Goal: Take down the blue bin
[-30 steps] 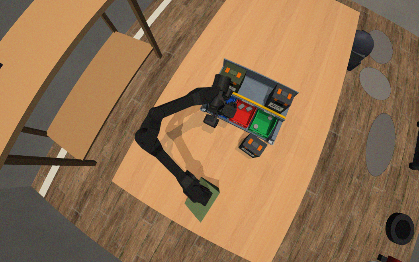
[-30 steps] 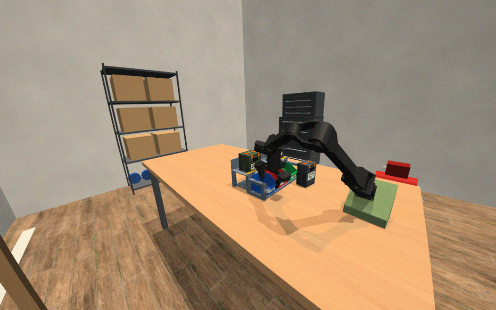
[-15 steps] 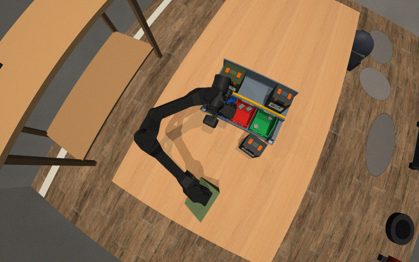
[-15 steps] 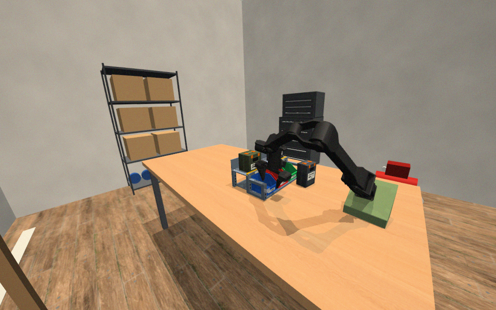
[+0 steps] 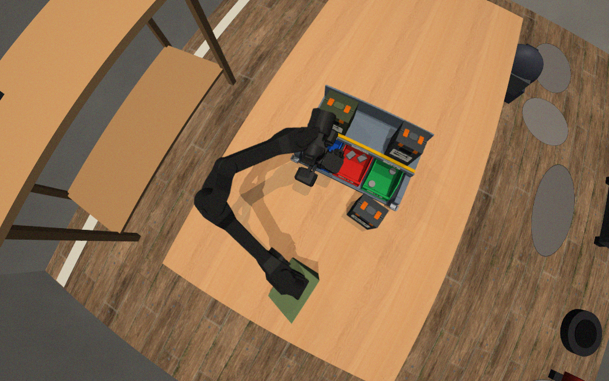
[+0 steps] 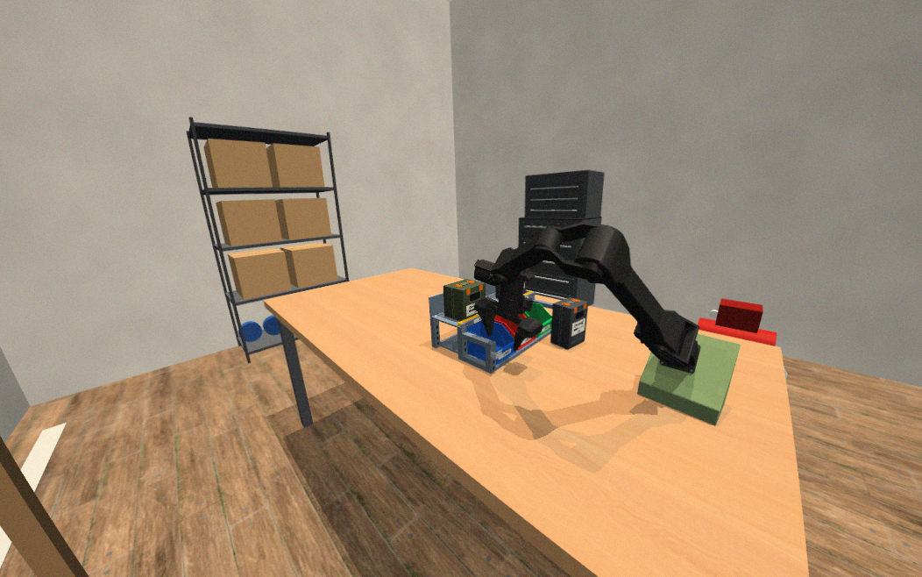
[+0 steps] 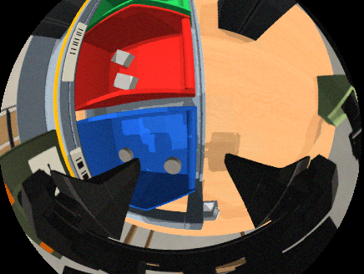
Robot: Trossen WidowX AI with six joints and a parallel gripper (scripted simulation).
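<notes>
My jaws (image 5: 319,170) (image 6: 504,334) are spread wide, pinching nothing; the blue open-topped bin (image 6: 491,339) (image 7: 146,142), holding two grey round parts, lies toward nine o'clock from their midpoint in the wrist view, in the grey shelf's (image 5: 394,207) (image 6: 445,316) (image 7: 199,125) lower front row.

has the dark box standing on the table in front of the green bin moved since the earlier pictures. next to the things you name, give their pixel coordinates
No. The dark box (image 5: 369,212) (image 6: 569,324) stands at the same place by the shelf's (image 5: 410,190) front corner, just off the green bin (image 5: 382,180) (image 6: 541,316).
</notes>
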